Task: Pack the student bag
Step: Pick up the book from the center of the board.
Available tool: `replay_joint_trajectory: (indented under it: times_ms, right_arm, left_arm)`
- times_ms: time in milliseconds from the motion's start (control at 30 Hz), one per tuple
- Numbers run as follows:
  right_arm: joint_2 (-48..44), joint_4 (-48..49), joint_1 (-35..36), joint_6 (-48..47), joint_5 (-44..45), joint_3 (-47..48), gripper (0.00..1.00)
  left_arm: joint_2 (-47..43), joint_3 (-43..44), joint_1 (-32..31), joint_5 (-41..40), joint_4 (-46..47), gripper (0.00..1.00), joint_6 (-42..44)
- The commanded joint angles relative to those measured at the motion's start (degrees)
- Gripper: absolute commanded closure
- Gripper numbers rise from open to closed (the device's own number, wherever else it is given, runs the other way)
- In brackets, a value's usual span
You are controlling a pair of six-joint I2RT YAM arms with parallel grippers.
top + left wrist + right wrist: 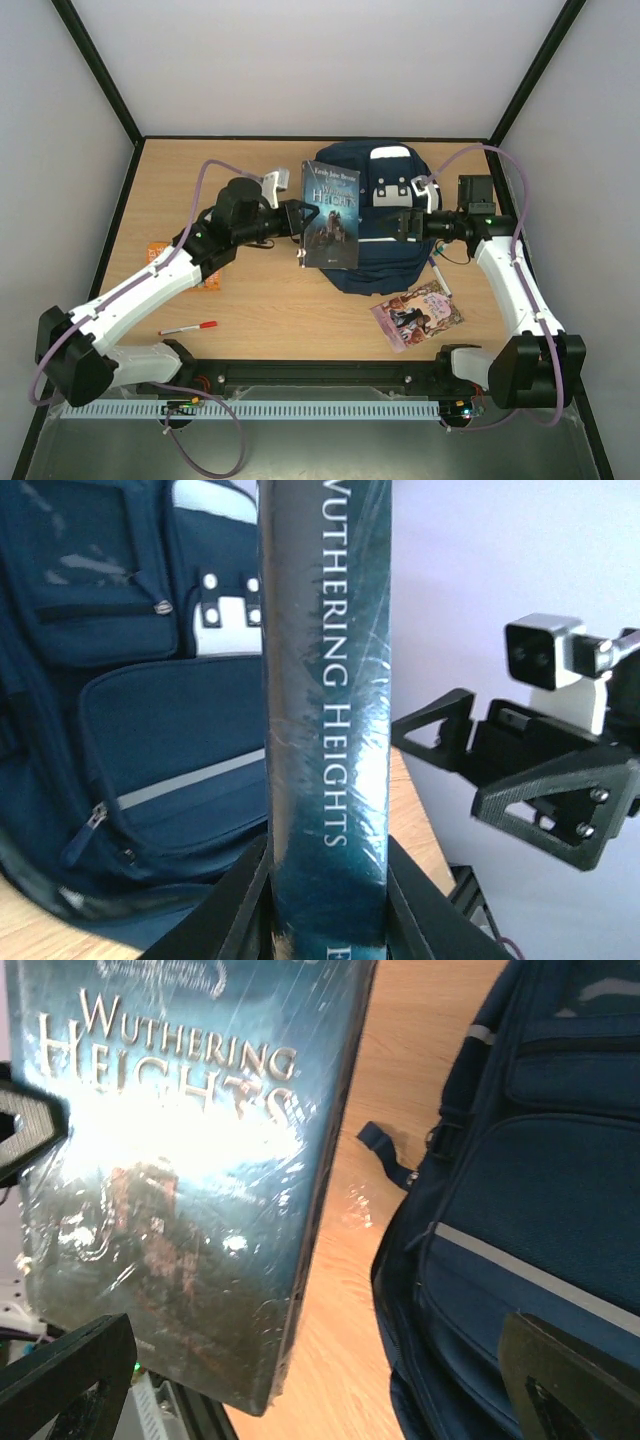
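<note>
Student bag (385,262) lies flat at far ctr of surface (270,300), front pockets look zipped; nothing visibly packed yet.
Book (332,215) upright over bag's left edge, clamped by left end effector (305,225); right end effector (400,222) spread wide, empty, above bag. Pink booklet (415,315) & red pen (188,327) lie unpacked.

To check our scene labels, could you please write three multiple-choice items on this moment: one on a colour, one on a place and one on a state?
1. What colour is the student bag? A red; B navy blue; C green.
2. Where does the red marker lie? A on the bag; B on the table, near left; C in a bag pocket.
3. The Wuthering Heights book is: A flat on the table; B inside the bag; C held upright by the left gripper.
Key: B, its fabric is navy; B, bare wood surrounds it; C, fingers clamp its spine edge.
</note>
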Motion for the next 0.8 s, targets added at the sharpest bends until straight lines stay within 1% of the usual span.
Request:
replay_joint_trajectory:
  times_ms: [0,200,300,400,500,600,667,767]
  right_arm:
    - [-0.63,0.86,-0.18,0.16,-6.92,-1.91,0.0]
    - [1.39,2.4,-0.18,1.44,-9.23,-1.4,0.0]
    - [2.7,2.54,-0.25,1.34,-11.43,-0.67,0.01]
    - [3.99,4.83,-0.22,2.83,-14.57,0.07,0.01]
    - [5.82,6.21,-0.2,4.59,-19.71,1.31,0.04]
    - [7.43,5.48,-0.2,4.87,-24.31,2.81,0.07]
    - [8.11,4.8,-0.18,4.73,-25.51,3.42,0.1]
    - [8.54,2.25,-0.18,2.98,-27.66,4.12,0.14]
  left_arm:
    - [1.34,4.9,2.67,11.25,14.07,0.97,0.33]
    - [3.05,3.73,6.24,19.13,23.42,0.97,-3.54]
    - [4.66,3.8,7.38,22.77,27.5,0.98,-5.84]
    - [6.47,3.63,8.15,26.08,33.35,0.98,-9.38]
    - [8.17,3.38,8.58,27.38,38.89,0.98,-12.32]
    - [10.45,3.04,8.86,28.42,44.4,0.97,-15.71]
    - [11.64,2.75,8.92,28.64,47.52,0.98,-17.6]
    - [12.87,2.58,8.94,28.2,49.39,0.97,-18.78]
